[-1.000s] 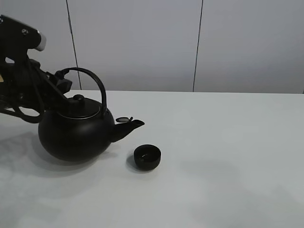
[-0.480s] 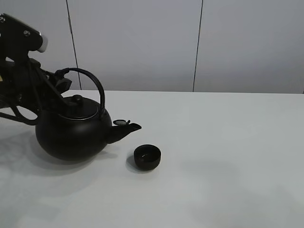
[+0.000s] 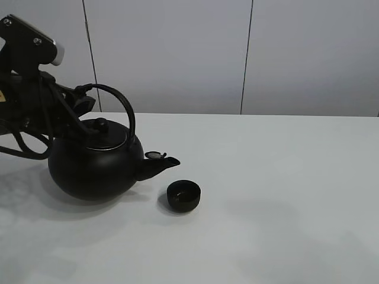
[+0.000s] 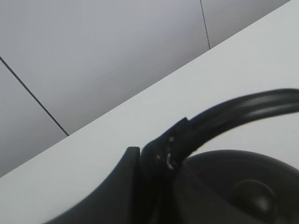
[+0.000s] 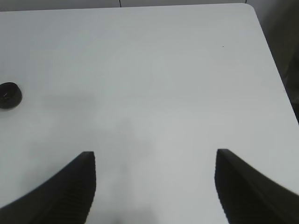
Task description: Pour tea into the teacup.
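kettle (image 3: pixel 95 168) nudged right | spout (image 3: pixel 166 163) points right toward teacup (image 3: pixel 183 196) | left hand (image 3: pixel 82 102) gripping handle (image 3: pixel 121 104) | right hand (image 5: pixel 155 153) wide

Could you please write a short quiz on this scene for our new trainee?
1. True or false: the teacup lies tipped on its side.
2. Fill in: the right gripper has its jaws ___.
3. What grips the kettle by its handle? A) left gripper B) right gripper C) nothing
Key: 1 false, it stands upright; 2 open; 3 A.
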Controlling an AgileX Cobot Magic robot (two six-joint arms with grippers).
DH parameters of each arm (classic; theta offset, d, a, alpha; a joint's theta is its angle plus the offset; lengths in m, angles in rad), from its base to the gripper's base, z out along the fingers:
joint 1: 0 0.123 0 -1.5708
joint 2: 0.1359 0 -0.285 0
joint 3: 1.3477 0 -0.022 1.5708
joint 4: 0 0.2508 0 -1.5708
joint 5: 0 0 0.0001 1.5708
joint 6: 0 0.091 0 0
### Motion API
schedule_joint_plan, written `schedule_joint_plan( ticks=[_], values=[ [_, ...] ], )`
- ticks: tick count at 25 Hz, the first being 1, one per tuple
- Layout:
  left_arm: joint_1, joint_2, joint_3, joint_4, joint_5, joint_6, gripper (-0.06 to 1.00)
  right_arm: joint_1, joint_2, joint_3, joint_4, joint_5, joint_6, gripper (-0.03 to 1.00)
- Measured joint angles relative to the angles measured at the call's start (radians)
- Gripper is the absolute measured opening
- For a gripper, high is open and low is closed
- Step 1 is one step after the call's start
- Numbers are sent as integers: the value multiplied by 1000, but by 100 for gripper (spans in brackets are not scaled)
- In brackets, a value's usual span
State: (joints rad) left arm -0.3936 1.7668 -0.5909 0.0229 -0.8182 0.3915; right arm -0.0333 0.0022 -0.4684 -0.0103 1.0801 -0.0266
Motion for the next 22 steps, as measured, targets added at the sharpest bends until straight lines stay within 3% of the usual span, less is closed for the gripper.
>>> schedule_joint_plan(
  ticks=[11, 22],
  values=[
    [-29, 0, 0, -75, 8, 1, 10, 0, 0, 0, 0, 0, 0, 49],
    [-31, 0, 0, -64, 11, 84, 10, 0, 0, 0, 0, 0, 0, 49]
  ],
)
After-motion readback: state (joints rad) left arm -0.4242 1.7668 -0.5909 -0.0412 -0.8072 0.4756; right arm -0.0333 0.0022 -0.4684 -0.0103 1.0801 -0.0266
